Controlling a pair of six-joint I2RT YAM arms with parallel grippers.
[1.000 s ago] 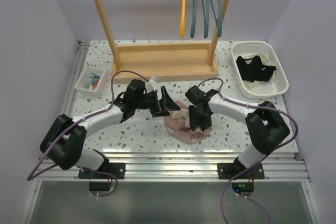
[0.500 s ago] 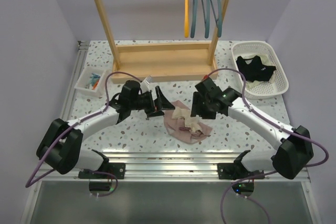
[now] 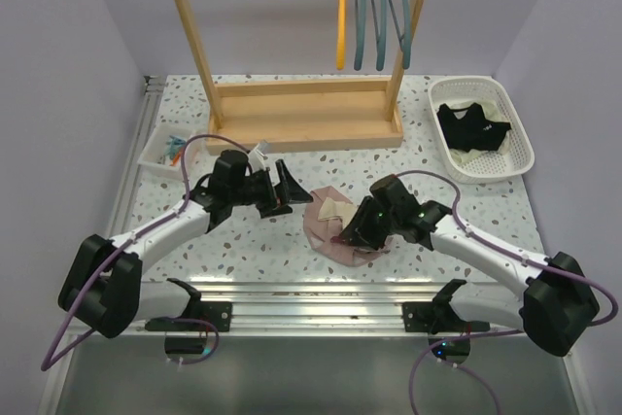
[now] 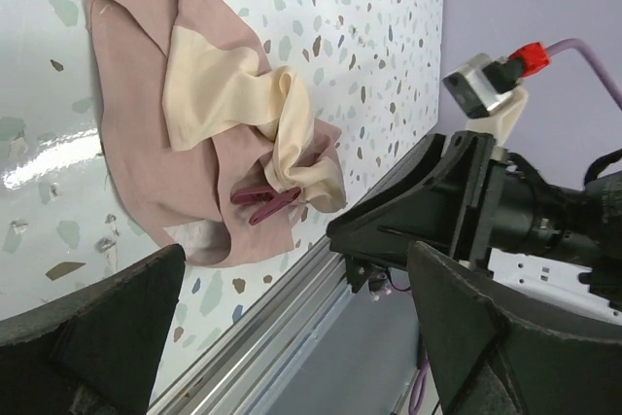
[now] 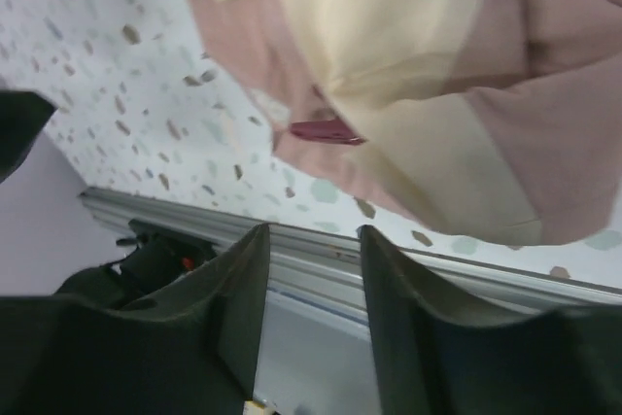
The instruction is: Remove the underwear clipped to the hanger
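Top view: the crumpled dusty-pink underwear with cream trim lies lower centre, the right gripper, parted and empty, over its right edge; left wrist: it fills the upper left, a maroon clip on it; right wrist: it spans the top, above the fingers.

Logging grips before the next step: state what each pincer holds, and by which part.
Nothing is held. The left pincer stands wide open beside the pink underwear; the right pincer hovers open over it near the red clip, fingers empty.
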